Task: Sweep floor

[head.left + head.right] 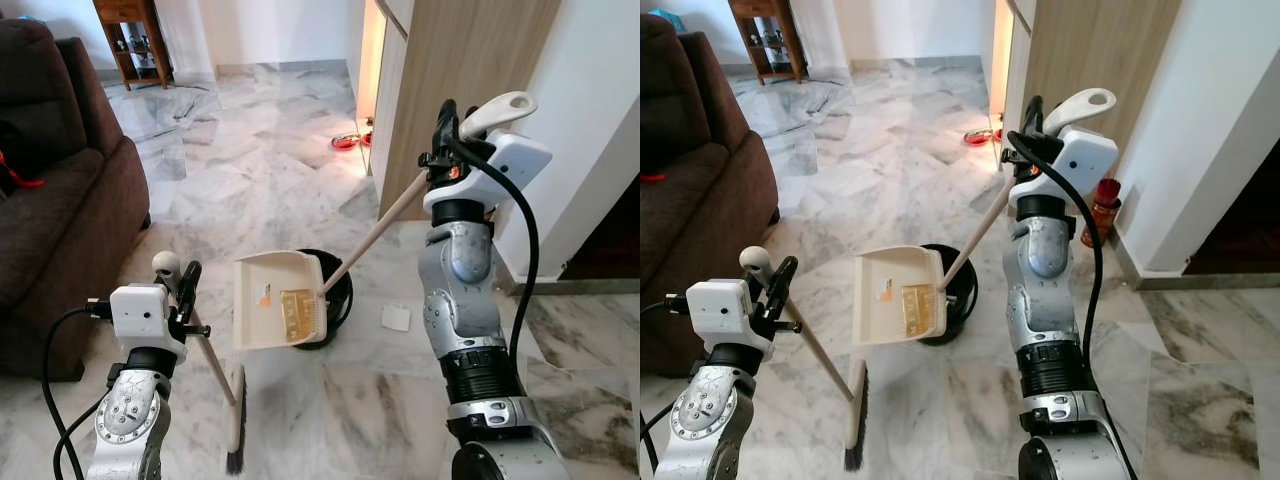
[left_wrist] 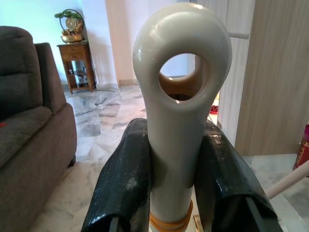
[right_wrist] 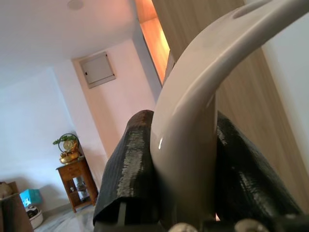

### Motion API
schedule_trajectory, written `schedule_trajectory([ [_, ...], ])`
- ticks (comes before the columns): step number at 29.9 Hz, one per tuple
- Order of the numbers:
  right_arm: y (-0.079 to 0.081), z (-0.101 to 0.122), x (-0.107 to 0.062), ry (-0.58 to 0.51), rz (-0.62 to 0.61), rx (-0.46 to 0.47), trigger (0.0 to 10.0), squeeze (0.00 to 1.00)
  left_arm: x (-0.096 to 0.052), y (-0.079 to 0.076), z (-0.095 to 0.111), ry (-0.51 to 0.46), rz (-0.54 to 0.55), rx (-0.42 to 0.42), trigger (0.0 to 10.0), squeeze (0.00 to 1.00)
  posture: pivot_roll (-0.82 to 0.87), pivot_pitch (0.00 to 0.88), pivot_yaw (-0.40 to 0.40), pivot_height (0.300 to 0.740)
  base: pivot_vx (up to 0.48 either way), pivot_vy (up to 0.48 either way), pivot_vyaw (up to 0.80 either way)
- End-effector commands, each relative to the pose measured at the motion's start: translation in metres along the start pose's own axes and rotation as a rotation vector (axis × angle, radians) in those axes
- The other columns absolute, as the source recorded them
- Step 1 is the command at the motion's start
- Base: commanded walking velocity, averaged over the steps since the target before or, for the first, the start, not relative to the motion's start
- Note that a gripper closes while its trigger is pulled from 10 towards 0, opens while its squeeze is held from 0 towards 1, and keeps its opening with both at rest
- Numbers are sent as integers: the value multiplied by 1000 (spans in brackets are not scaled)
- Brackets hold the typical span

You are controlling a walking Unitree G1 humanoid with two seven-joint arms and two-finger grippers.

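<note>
Broom [image 1: 213,372] stands low on the robot's left, its cream stick slanting down from the left gripper [image 1: 186,290] to the dark bristles [image 1: 236,461] resting on the marble floor [image 1: 250,160]. The left gripper is clenched on the stick just under its looped top; in the left wrist view the two black fingers [image 2: 126,183] press against either side of the cream handle.

The right gripper [image 1: 447,128] is raised high on the robot's right, its black fingers [image 3: 130,169] clamped on the curved cream handle of the dustpan [image 1: 276,298]. From that grip the dustpan's long stick [image 1: 375,232] runs down and leftward to the cream pan, which hangs tilted with its open face toward the camera, just above and partly in front of a black round bin [image 1: 335,300] on the floor. A yellowish scrap [image 1: 295,312] and a small orange bit [image 1: 264,294] lie against the pan's inside.

A white scrap [image 1: 396,318] lies on the floor just beside the bin, near the right arm. A brown sofa [image 1: 60,190] stands along the robot's left. A wooden cabinet [image 1: 470,70] rises behind the right arm, with red bowls [image 1: 346,141] on the floor by its far edge and a red bottle [image 1: 1103,210] at the wall beside it. A small wooden shelf [image 1: 130,40] stands at the far wall.
</note>
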State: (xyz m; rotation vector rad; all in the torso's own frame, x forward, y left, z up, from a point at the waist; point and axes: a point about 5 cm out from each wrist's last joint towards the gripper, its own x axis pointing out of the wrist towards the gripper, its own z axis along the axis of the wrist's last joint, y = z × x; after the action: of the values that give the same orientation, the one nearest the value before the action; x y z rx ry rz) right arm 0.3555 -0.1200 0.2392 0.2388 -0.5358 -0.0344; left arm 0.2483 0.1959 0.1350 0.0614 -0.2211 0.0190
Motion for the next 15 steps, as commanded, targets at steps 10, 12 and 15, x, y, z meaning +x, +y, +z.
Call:
schedule_trajectory([
  [10, 9, 15, 8, -83, 27, 44, 10000, 0, 4, 2, 17, -79, -2, 39, 10000, 0, 148, 0, 27, 740, 270, 0, 0],
  [12, 9, 15, 8, -82, 28, 46, 10000, 0, 3, 2, 17, -78, -1, 38, 10000, 0, 148, 0, 27, 740, 281, 0, 0],
  [15, 11, 14, 7, -79, 34, 48, 10000, 0, 3, 1, 17, -79, -3, 36, 10000, 0, 145, 4, 30, 740, 285, 0, 0],
])
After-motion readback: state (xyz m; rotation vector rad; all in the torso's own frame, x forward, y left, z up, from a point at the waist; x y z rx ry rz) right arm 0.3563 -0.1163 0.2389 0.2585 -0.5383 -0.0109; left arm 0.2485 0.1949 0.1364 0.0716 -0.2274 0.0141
